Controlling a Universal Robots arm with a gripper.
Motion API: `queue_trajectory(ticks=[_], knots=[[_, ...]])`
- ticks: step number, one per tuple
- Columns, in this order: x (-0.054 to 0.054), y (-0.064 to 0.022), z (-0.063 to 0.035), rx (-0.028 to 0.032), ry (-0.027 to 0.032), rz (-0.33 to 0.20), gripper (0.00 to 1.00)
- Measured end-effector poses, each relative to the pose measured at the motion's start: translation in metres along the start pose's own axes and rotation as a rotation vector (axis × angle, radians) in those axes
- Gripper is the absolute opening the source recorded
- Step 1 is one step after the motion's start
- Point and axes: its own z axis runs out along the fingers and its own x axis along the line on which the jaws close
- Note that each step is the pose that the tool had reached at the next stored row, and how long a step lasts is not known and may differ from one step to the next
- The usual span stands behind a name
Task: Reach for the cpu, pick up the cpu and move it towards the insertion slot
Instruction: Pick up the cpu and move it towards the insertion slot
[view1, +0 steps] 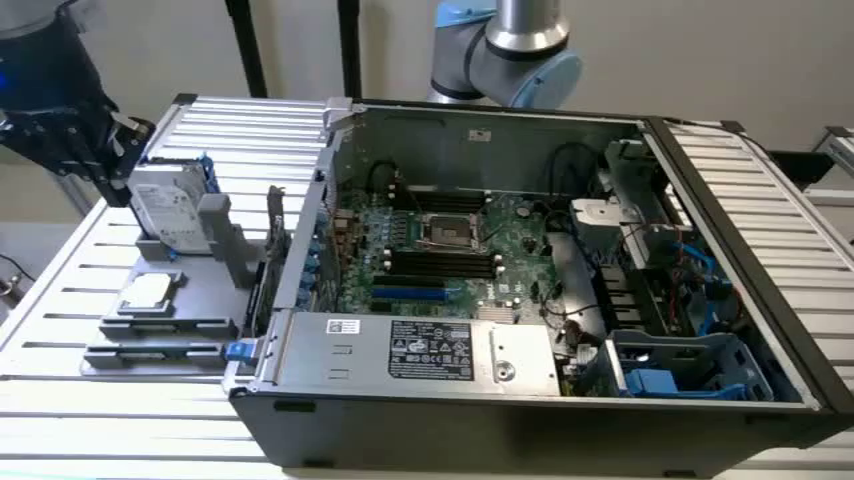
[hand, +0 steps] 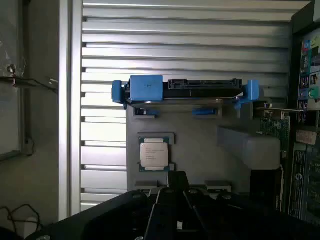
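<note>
So the gripper (view1: 96, 160) is hanging up in the far corner on the exterior view's left, above the slatted metal table (view1: 54, 290). Honestly I can't tell whether it's spread or closed up; it's just a dark lump from that angle. In the wrist view the gripper (hand: 176, 189) is a black shape low in the foreground, and it's no clearer there. It's not touching anything that I can make out.

Closest thing to it is the hard drive (view1: 174, 205), the silver one with the blue frame, standing upright in a grey fixture (view1: 200, 322). The gripper is above it and on its near side.

The cpu (view1: 150, 291) is lying flat in its own little recess on that same fixture, on the near side of the drive, shiny top up, and apart from the gripper. The wrist camera looks straight down at the cpu (hand: 154, 154), with the hard drive (hand: 182, 90) past it, the grey fixture (hand: 200, 150) under both and the table (hand: 175, 45) slats behind.

The insertion slot (view1: 447, 230) is off to the exterior view's right, inside the open computer case (view1: 534, 425). It's on the green board, silver frame and dark middle, just behind the long black memory slots (view1: 441, 265). It's well apart from the cpu, with the case wall between them.
</note>
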Motion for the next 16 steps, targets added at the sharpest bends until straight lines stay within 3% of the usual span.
queue_trajectory(ticks=[13, 16], knots=[[0.0004, 0.0000, -0.0001, 0.0002, 0.0003, 0.000, 0.11], [0.0071, 0.0004, 0.0000, 0.0001, 0.0001, 0.000, 0.11]])
